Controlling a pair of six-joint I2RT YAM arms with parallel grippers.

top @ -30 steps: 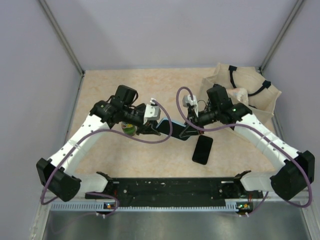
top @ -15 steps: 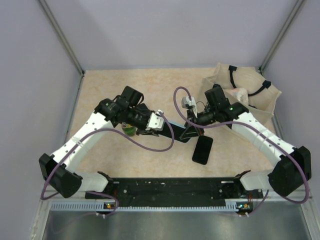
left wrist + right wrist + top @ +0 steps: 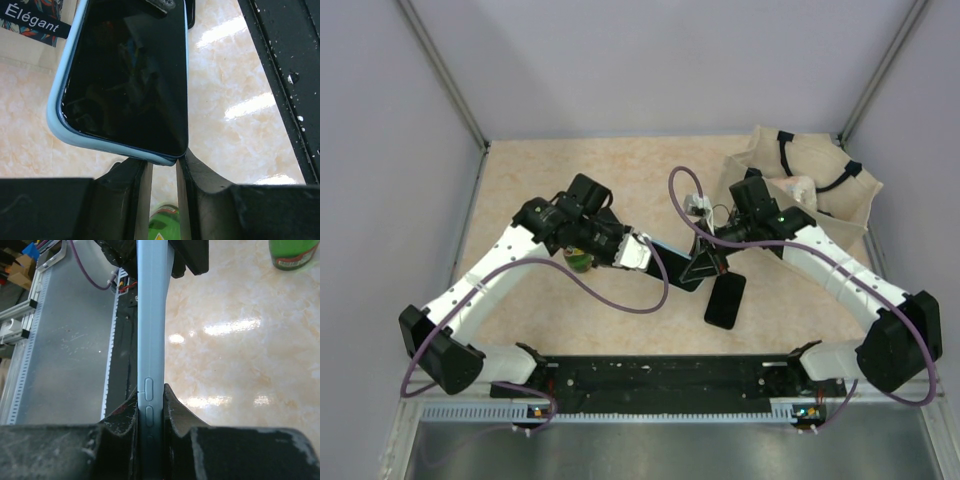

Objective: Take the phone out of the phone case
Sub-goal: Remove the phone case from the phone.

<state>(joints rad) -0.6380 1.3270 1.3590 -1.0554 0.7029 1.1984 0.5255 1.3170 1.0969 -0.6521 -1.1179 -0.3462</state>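
The left gripper [image 3: 164, 167] has its two fingers [image 3: 131, 182] drawn nearly together, and they nip one rounded corner of the light blue phone case [image 3: 55, 120]. The corner sits wedged between the tips, touching both. The phone [image 3: 125, 75] is seated in that case, and its black glass fills the blue rim from side to side. The right gripper [image 3: 150, 402] is clenched on the same case from the other end. In its wrist view the case stands edge-on, a narrow blue strip with two side buttons, pressed between the fingers [image 3: 176, 419] with no gap on either side. From above, both grippers meet over the middle of the tabletop [image 3: 620, 170], a little nearer the near edge than the far one. The left gripper [image 3: 640, 258] comes in from the left and the right gripper [image 3: 704, 264] from the right, with the cased phone [image 3: 677, 270] spanning the short space between them. A black slab [image 3: 725, 299] lies flat on the table just beside the right gripper, toward the near edge. A green bottle [image 3: 578, 260] stands under the left arm, left of the middle. A cream bag [image 3: 815, 190] with black straps fills the far right corner.
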